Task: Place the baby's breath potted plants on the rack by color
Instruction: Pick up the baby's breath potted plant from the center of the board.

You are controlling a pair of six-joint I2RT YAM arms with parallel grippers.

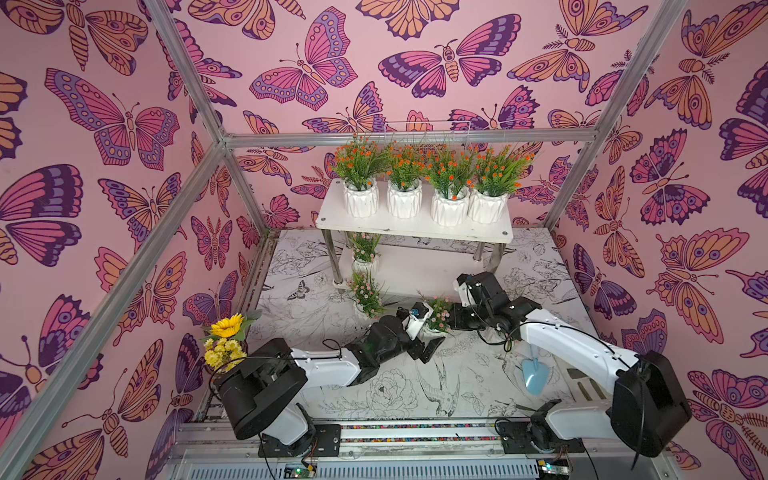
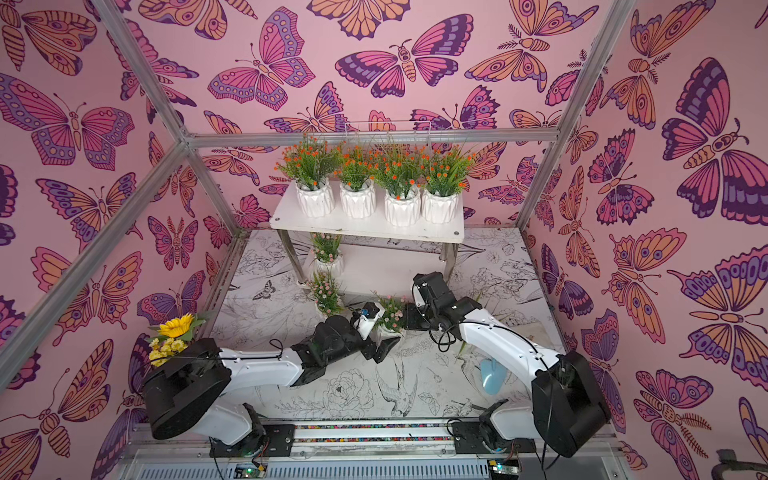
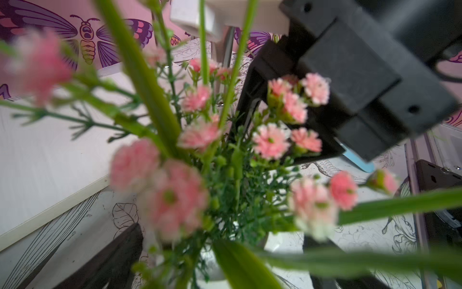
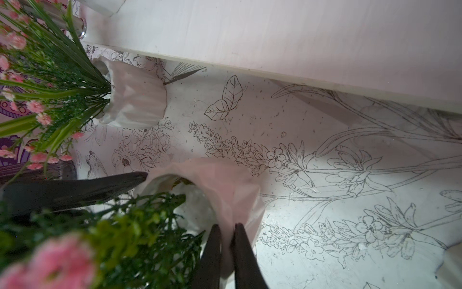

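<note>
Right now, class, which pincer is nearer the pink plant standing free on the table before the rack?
Left. The left pincer, open, straddles the neighbouring pot on the free pink plant's side; the right pincer pinches that pot's rim from the far side.

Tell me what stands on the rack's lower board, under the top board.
One pink-flowered pot stands near its left end. The top board hides the rear part of the lower board, so that part cannot be checked.

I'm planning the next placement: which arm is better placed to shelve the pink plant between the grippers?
Right, probably: the right gripper grips the pink plant by its pot rim near the mostly bare lower shelf; the left gripper is open.
</note>
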